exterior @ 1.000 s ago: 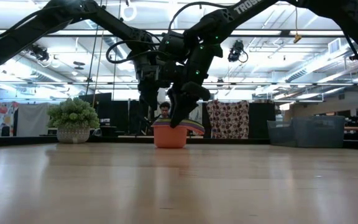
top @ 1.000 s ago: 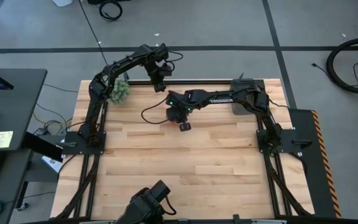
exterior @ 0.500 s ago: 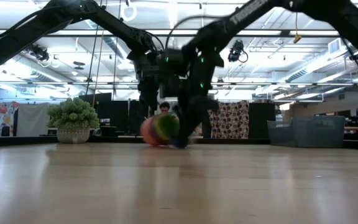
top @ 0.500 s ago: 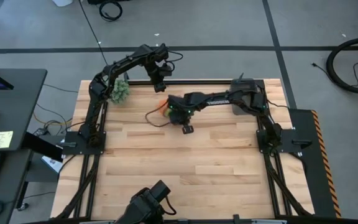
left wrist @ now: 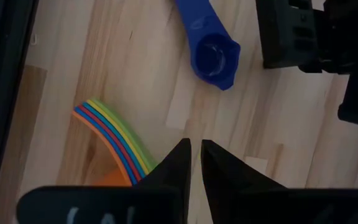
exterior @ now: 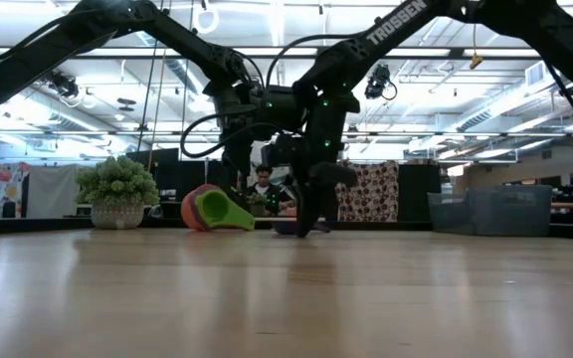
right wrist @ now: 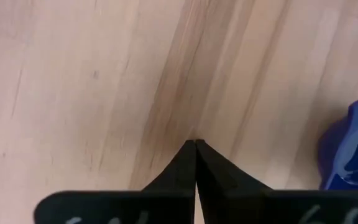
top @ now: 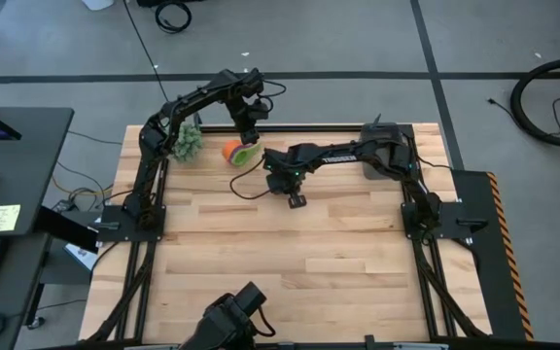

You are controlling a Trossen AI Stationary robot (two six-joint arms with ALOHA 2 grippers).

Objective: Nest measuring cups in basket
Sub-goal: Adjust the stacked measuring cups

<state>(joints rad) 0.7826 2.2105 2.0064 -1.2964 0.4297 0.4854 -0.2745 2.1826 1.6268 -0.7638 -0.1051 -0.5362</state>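
Nested cup stack tipped sideways, dark blue cup apart, right pincer clenched empty.

A pale wooden table of glued strips shows fine grain and a smooth, faintly sheened finish. On it lies a tipped stack of cups in smooth matt plastic, its thin rims layered orange, red, blue, yellow and green. A dark blue cup nearby looks like glossier plastic, catching light inside its bowl. The left gripper and right gripper have matt black fingers of hard, smooth material. The arms look like dark matt metal or plastic. A plant ball has a rough, fuzzy green surface.
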